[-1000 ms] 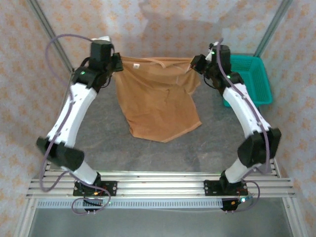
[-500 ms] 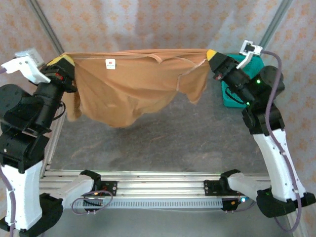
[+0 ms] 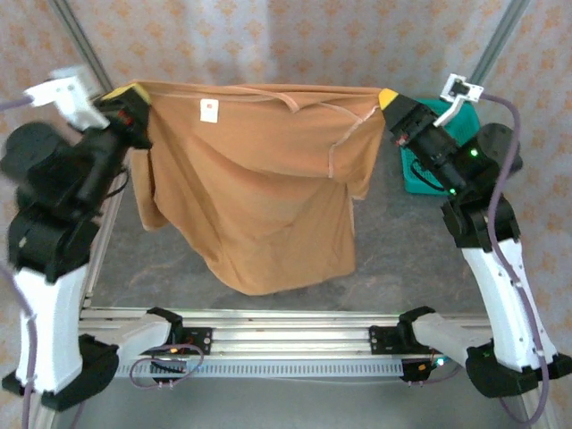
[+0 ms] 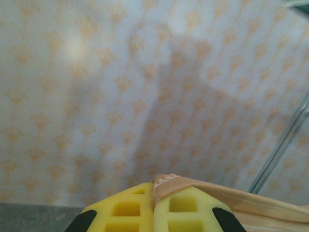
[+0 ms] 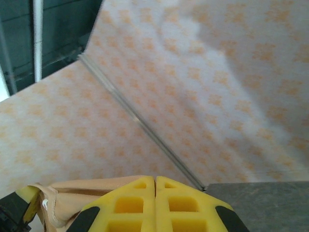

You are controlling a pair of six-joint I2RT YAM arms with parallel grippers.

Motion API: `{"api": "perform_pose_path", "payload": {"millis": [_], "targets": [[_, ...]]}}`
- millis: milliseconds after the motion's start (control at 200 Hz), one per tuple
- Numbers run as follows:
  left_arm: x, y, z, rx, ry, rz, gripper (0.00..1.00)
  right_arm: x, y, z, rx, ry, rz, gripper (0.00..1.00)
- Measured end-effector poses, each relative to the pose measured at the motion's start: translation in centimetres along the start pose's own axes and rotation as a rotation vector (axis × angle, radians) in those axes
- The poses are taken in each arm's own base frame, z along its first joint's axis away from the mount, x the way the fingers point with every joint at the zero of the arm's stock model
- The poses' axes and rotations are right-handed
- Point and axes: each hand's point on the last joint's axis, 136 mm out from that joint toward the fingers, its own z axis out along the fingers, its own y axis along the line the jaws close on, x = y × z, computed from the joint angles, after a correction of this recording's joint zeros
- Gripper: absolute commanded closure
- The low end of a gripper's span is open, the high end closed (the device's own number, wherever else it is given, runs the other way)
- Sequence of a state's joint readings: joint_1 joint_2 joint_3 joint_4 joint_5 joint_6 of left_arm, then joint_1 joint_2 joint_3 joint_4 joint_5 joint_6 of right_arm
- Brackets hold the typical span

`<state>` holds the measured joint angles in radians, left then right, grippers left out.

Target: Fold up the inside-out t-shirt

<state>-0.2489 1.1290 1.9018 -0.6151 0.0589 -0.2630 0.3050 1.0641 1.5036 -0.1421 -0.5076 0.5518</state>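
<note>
1. Both arms have risen and spread wide since a second ago. The t-shirt (image 3: 259,197), which then partly lay on the table (image 3: 402,259), now hangs at full length between them. Over the last half second its lower edge has dropped further toward the near rail (image 3: 286,331).
2. I see the left gripper (image 3: 125,92) clamped on the shirt's top left corner. In its wrist view the gripper (image 4: 153,212) has its yellow pads pressed together, with the tan hem (image 4: 166,182) pinched between them.
3. I see the right gripper (image 3: 386,96) clamped on the top right corner. In its wrist view the gripper (image 5: 155,203) has its pads meeting, and tan cloth (image 5: 82,193) runs off to their left.
4. The top edge is stretched nearly straight, with seams showing and a small white label (image 3: 209,110) near the upper left.
5. One sleeve (image 3: 147,201) droops under the left gripper.
6. I cannot tell whether the lower edge touches the table.
7. A teal basket (image 3: 411,174) sits behind the right arm.
</note>
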Motion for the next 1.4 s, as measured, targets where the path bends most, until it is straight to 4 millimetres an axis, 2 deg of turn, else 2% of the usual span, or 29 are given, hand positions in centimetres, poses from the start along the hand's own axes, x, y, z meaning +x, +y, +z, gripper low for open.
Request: {"api": "perform_pose_path", "payload": {"millis": [65, 155, 220, 250, 275, 300, 335, 340, 355, 365, 370, 375, 425, 500, 515, 535, 550, 555, 580, 605, 661, 736, 801, 871, 976, 1086, 1186, 1286, 1396], "targets": [[4.0, 0.9, 4.8, -0.045, 0.106, 0.013, 1.00, 1.1, -2.8, 1.9, 0.068, 0.018, 0.004, 1.00], [10.3, 2.5, 10.9, -0.104, 0.252, 0.033, 1.00, 4.3, -9.1, 5.1, 0.207, 0.082, 0.025, 1.00], [16.0, 4.1, 15.5, -0.153, 0.372, 0.050, 1.00, 7.2, -14.4, 7.3, 0.310, 0.138, 0.048, 1.00], [19.5, 5.1, 17.6, -0.180, 0.439, 0.060, 1.00, 8.4, -16.6, 8.0, 0.352, 0.161, 0.058, 1.00], [23.0, 6.2, 19.3, -0.210, 0.508, 0.071, 1.00, 10.5, -19.8, 8.8, 0.412, 0.204, 0.077, 1.00], [25.5, 7.0, 20.5, -0.233, 0.554, 0.080, 1.00, 12.3, -22.6, 9.2, 0.465, 0.236, 0.092, 1.00], [28.5, 8.0, 21.7, -0.255, 0.609, 0.089, 1.00, 14.0, -25.2, 9.6, 0.512, 0.272, 0.108, 1.00], [29.1, 8.2, 21.9, -0.260, 0.619, 0.091, 1.00, 15.1, -26.6, 9.8, 0.540, 0.293, 0.117, 1.00], [30.3, 8.6, 22.4, -0.269, 0.640, 0.095, 1.00, 15.1, -26.6, 9.8, 0.540, 0.293, 0.117, 1.00], [32.3, 9.2, 22.9, -0.283, 0.676, 0.101, 1.00, 15.3, -27.0, 9.8, 0.547, 0.298, 0.120, 1.00], [32.3, 9.2, 22.9, -0.283, 0.676, 0.101, 1.00, 15.3, -27.0, 9.8, 0.547, 0.298, 0.120, 1.00], [33.0, 9.5, 23.1, -0.289, 0.691, 0.104, 1.00, 16.6, -28.8, 9.9, 0.581, 0.323, 0.131, 1.00], [37.7, 11.2, 24.6, -0.331, 0.784, 0.120, 1.00, 19.1, -32.5, 10.0, 0.650, 0.370, 0.154, 1.00], [42.6, 12.7, 27.6, -0.367, 0.847, 0.130, 1.00, 21.9, -37.1, 10.5, 0.731, 0.421, 0.183, 1.00], [43.2, 12.9, 28.0, -0.368, 0.850, 0.131, 1.00, 22.1, -37.4, 10.6, 0.734, 0.423, 0.184, 1.00], [43.9, 13.1, 28.7, -0.370, 0.856, 0.130, 1.00, 22.7, -38.8, 11.0, 0.754, 0.431, 0.194, 0.92], [44.6, 13.3, 29.3, -0.373, 0.857, 0.131, 0.91, 22.9, -39.5, 11.3, 0.764, 0.430, 0.196, 0.80], [45.0, 13.4, 29.7, -0.374, 0.856, 0.130, 0.83, 23.2, -40.2, 11.5, 0.771, 0.433, 0.202, 0.74], [45.7, 13.6, 30.2, -0.379, 0.860, 0.125, 0.44, 23.4, -40.9, 11.8, 0.783, 0.437, 0.206, 0.65], [46.6, 13.8, 30.6, -0.385, 0.871, 0.124, 0.22, 23.7, -42.1, 12.4, 0.796, 0.436, 0.221, 0.55], [47.4, 14.1, 32.2, -0.389, 0.863, 0.104, 0.01, 23.7, -44.4, 14.2, 0.814, 0.439, 0.247, 0.44], [47.5, 14.4, 33.5, -0.397, 0.838, 0.073, 0.00, 23.4, -46.9, 16.2, 0.824, 0.435, 0.277, 0.33], [47.4, 15.0, 33.1, -0.421, 0.852, 0.062, 0.00, 23.5, -47.9, 16.0, 0.850, 0.451, 0.294, 0.23], [46.7, 15.4, 32.1, -0.447, 0.868, 0.059, 0.00, 23.9, -48.3, 14.8, 0.902, 0.477, 0.298, 0.22], [45.2, 15.8, 28.1, -0.497, 0.919, 0.064, 0.02, 24.2, -47.4, 13.1, 0.961, 0.517, 0.267, 0.26], [43.1, 14.2, 23.0, -0.473, 0.926, 0.023, 0.07, 24.7, -44.6, 11.2, 0.969, 0.568, 0.224, 0.41], [42.3, 11.5, 18.0, -0.391, 0.926, -0.060, 0.11, 26.0, -41.4, 9.4, 0.943, 0.630, 0.203, 0.44], [43.3, 9.2, 14.8, -0.308, 0.932, -0.136, 0.12, 28.2, -38.7, 7.6, 0.917, 0.704, 0.199, 0.44], [45.8, 8.6, 12.5, -0.272, 0.987, -0.184, 0.12, 32.6, -35.7, 3.2, 0.912, 0.808, 0.235, 0.44]]}}
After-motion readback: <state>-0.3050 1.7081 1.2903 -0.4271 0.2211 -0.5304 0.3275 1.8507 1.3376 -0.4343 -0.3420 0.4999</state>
